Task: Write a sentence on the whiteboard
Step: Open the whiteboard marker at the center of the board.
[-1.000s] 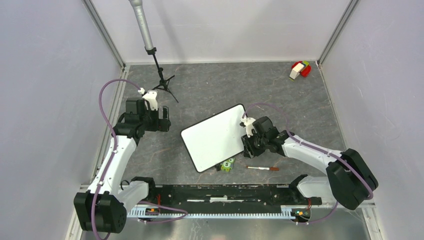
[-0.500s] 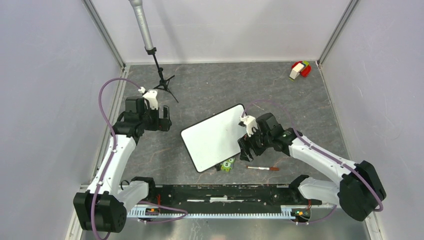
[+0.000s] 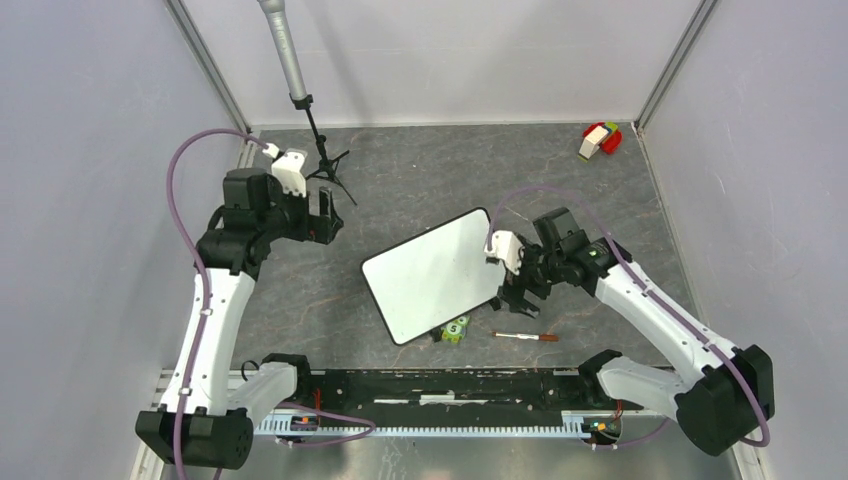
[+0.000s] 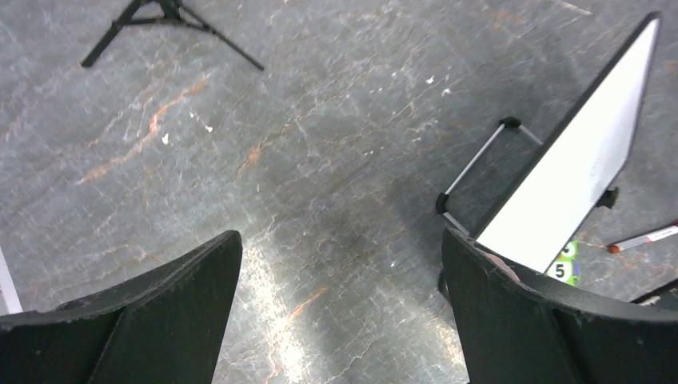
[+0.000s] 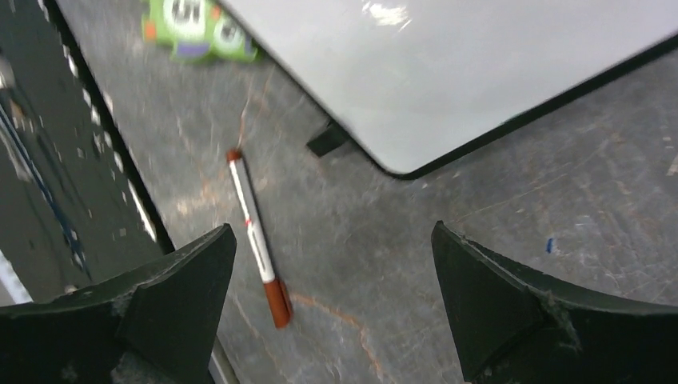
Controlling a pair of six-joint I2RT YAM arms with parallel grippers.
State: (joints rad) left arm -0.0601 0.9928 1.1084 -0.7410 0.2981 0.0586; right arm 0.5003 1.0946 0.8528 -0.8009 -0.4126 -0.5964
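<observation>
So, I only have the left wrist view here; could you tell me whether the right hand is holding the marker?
Observer: No, the right hand is open and empty, hovering near the marker, which lies on the table.
Operator: Thank you. Does the marker touch the whiteboard?
Observer: No, it lies apart from the whiteboard, its brown end pointing away from the green block.
Operator: Is anything else out there?
Observer: A red, white and green toy sits in the far right corner.
</observation>
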